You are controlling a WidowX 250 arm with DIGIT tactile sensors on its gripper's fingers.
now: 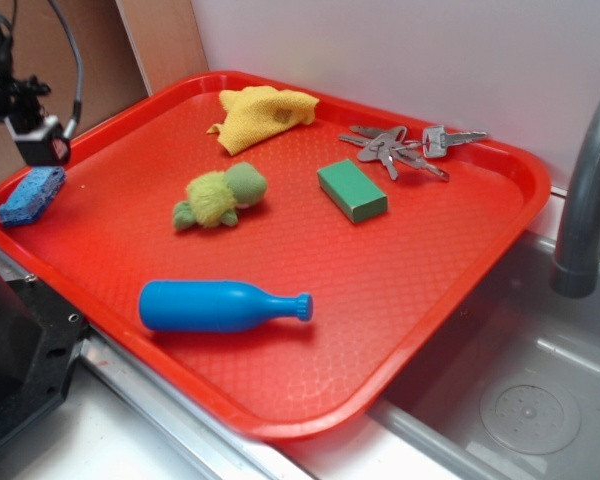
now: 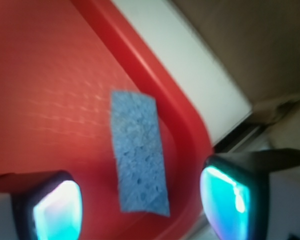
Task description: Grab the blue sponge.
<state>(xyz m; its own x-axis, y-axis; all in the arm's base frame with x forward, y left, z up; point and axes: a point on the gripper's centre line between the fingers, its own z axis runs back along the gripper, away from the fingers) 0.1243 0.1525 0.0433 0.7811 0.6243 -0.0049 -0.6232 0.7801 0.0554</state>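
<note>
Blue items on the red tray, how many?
2. A flat porous light-blue sponge lies at the tray's left edge under the gripper; a smooth blue plastic bottle lies on its side near the front.

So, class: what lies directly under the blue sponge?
The blue sponge lies flat on the red tray, close to its raised rim. Only textured tray surface shows around it; whatever the sponge itself covers is hidden. The gripper hangs above, open.

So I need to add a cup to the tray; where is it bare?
Bare: the stretch between the green block, blue bottle and the tray rim by the sink. Crowded: the far edge with yellow cloth and keys.
</note>
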